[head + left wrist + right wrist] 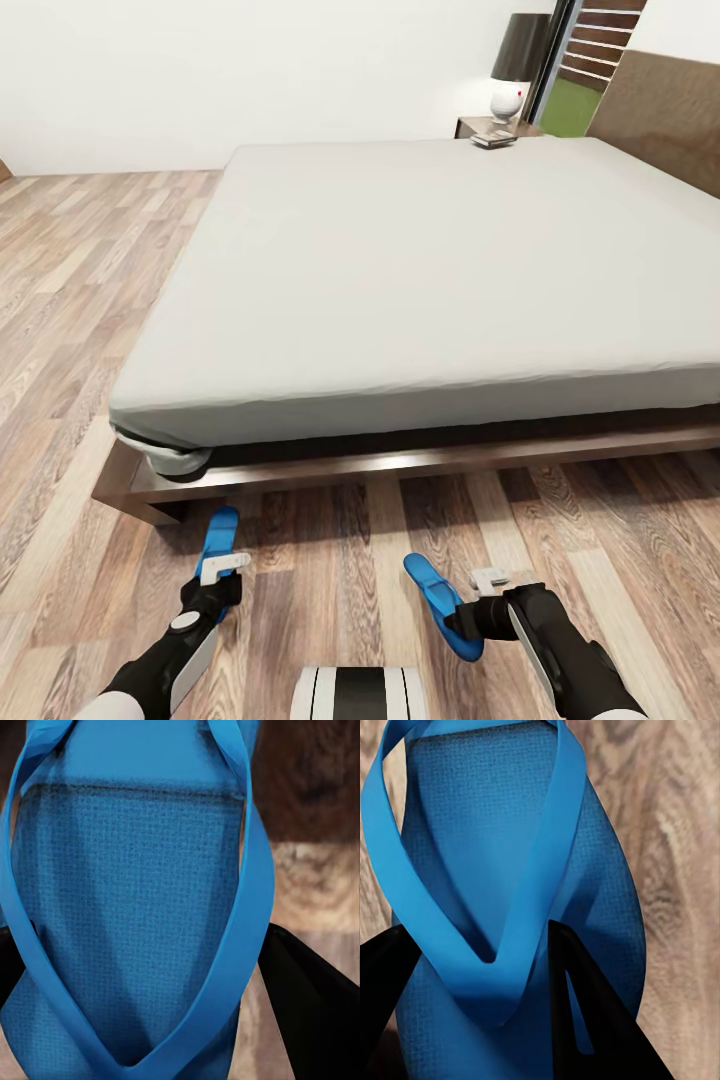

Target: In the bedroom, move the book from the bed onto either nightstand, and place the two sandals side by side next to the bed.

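Two blue sandals (218, 540) (440, 605) gripper-held near bed (420, 280); book (494, 139) on nightstand (480, 126).

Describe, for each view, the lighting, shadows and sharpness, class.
Head view: even soft light, a dark shadow under the bed overhang, a faint sheen on its frame. Left wrist view: left sandal woven texture crisp, floor blurred. Right wrist view: strap shadow on the right sandal, floor grain soft.

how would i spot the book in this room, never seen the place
Find the big off-white bed and follow its surface to the far corner by the brown headboard. There sits the nightstand with a dark-shaded lamp; the book is the small flat thing lying just before that lamp.
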`<state>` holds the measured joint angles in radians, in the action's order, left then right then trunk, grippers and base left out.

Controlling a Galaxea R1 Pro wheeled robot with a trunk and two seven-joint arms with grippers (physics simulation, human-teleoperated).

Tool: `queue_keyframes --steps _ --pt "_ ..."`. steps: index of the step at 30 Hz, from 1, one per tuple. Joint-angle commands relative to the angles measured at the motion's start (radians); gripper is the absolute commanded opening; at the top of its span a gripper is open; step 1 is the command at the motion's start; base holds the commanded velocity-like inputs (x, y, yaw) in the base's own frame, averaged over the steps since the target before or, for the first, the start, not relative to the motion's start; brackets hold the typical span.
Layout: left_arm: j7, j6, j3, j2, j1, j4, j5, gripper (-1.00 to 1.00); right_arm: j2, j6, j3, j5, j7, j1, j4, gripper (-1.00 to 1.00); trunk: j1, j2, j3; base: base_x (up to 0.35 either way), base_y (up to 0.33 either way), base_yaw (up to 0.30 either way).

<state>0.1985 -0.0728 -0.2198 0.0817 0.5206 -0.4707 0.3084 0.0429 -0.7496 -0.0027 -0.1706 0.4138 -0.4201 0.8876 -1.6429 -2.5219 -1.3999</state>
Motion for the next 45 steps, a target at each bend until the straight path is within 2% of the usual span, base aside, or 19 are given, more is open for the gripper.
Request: queue_keyframes --steps 1,5,8,13,16,32,45 --pt "0.007 -0.004 -0.008 0.001 0.001 -0.004 0.009 -1.00 0.000 -0.003 0.000 -0.010 0.008 0.000 0.002 -1.00 0.000 0.000 -0.001 0.000 0.000 0.000" --pt "0.007 -0.004 -0.008 0.001 0.000 -0.023 0.009 -1.00 0.000 -0.003 0.000 -0.010 0.008 0.003 0.022 -1.00 0.000 0.000 -0.001 0.000 0.000 0.000" --pt "0.007 -0.003 -0.008 0.001 0.000 -0.028 0.009 -1.00 0.000 -0.015 -0.001 -0.010 0.008 0.027 0.067 -1.00 0.000 0.000 -0.001 0.000 0.000 0.000" --pt "0.007 -0.004 -0.009 0.001 -0.001 -0.030 0.009 -1.00 0.000 -0.101 0.000 -0.010 0.008 0.080 0.193 -1.00 0.000 0.000 -0.001 0.000 0.000 0.000" --pt "0.007 -0.004 -0.008 0.001 -0.001 -0.031 0.009 -1.00 0.000 -0.116 0.000 -0.010 0.008 0.100 0.228 -1.00 0.000 0.000 -0.001 0.000 0.000 0.000" --pt "0.007 -0.004 -0.009 0.001 -0.001 -0.031 0.009 -1.00 0.000 -0.127 0.000 -0.010 0.008 0.121 0.298 -1.00 0.000 0.000 -0.001 0.000 0.000 0.000" --pt "0.007 -0.004 -0.009 0.001 0.000 -0.031 0.009 -1.00 0.002 -0.171 -0.001 -0.010 0.013 0.138 0.354 -1.00 0.000 0.000 -0.001 0.000 0.000 0.000"
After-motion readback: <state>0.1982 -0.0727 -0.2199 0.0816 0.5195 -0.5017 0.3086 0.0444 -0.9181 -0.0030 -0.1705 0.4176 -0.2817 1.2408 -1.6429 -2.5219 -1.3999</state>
